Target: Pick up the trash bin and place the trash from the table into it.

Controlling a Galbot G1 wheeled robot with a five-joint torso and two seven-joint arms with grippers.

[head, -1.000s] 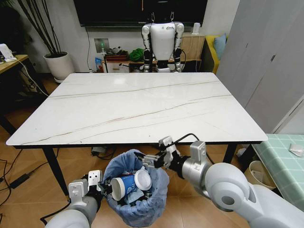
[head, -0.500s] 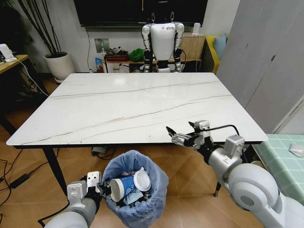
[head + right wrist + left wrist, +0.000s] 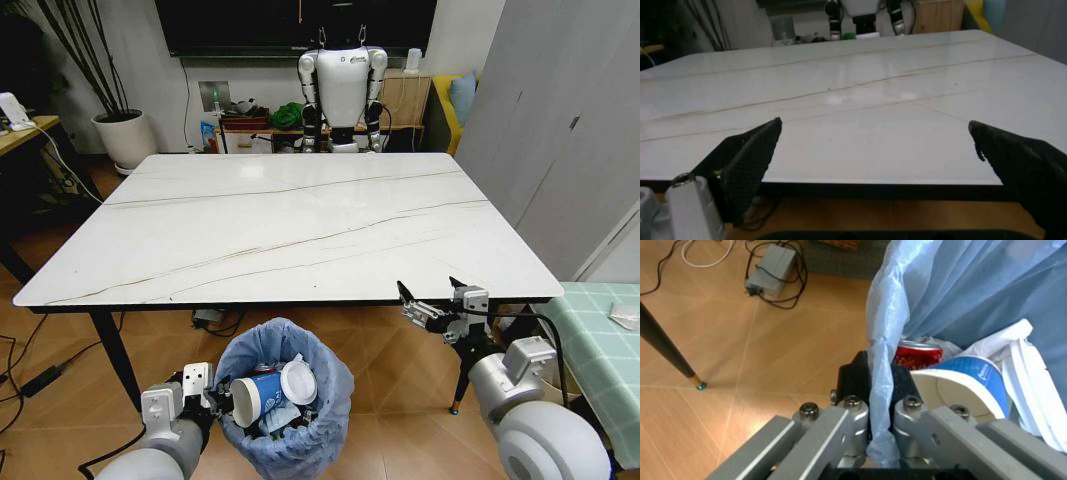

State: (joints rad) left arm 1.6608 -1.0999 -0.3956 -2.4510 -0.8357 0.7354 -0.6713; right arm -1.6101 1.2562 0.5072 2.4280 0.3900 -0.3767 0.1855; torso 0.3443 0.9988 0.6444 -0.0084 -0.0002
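The trash bin (image 3: pixel 290 425), lined with a wrinkly light blue bag, hangs just in front of the table's (image 3: pixel 300 220) near edge, low on the left. My left gripper (image 3: pixel 220 398) is shut on its rim, and in the left wrist view the fingers (image 3: pixel 855 385) pinch the blue liner (image 3: pixel 880 350). Trash lies inside the bin: a blue-white paper cup (image 3: pixel 262 392), a white round lid (image 3: pixel 299 380), a red piece (image 3: pixel 915 354) and white tissue (image 3: pixel 1030 370). My right gripper (image 3: pixel 428 290) hovers open and empty at the table's front edge, to the right of the bin, its dark fingertips (image 3: pixel 753 150) spread wide before the marble top (image 3: pixel 860 95).
A white humanoid robot (image 3: pixel 342 85) stands beyond the table's far edge. A potted plant (image 3: pixel 125 135) is at the back left. A green-checked surface (image 3: pixel 600 340) lies close on the right. Black table legs (image 3: pixel 110 350) and a cabled power adapter (image 3: pixel 770 267) are near the bin.
My right gripper has pulled away from above the bin, moving right to the table's front edge, still open. The left gripper and the bin have stayed put.
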